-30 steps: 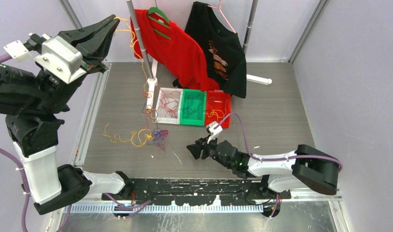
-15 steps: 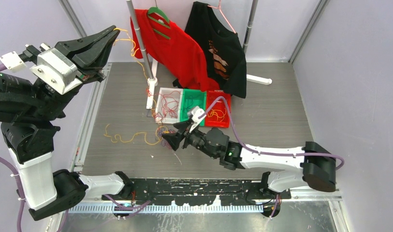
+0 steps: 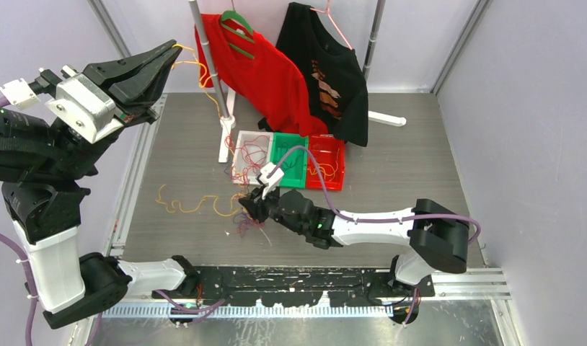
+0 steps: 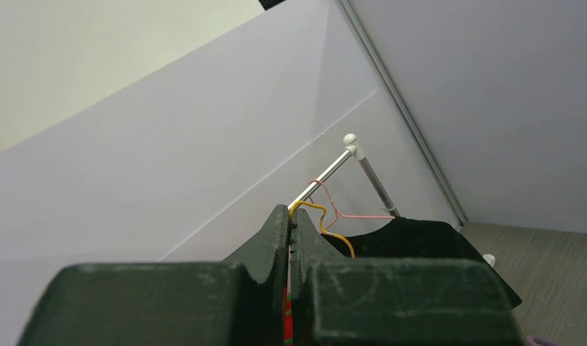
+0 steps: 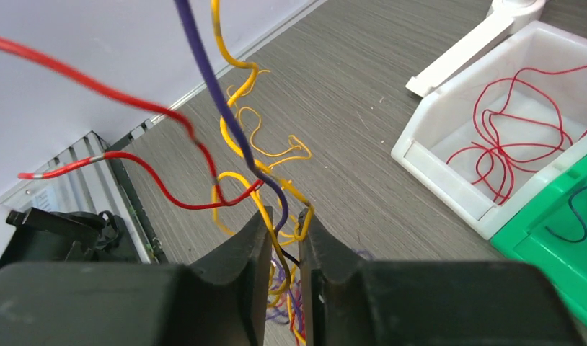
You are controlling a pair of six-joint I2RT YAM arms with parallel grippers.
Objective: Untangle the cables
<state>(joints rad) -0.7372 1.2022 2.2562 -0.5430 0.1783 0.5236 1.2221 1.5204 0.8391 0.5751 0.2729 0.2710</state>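
Yellow-orange, red and purple cables (image 5: 236, 130) lay tangled on the bench (image 3: 406, 166), at seven o'clock from the white bin (image 3: 236, 155). There the right fingers (image 3: 246, 205) straddled purple and yellow strands, narrowly parted; whether they pinched them I could not tell. At ten o'clock the raised left fingers (image 3: 168, 50) were clenched on one yellow strand. The white bin held red strands, the green bin (image 3: 287, 135) dark ones, the red bin (image 3: 337, 155) yellow ones.
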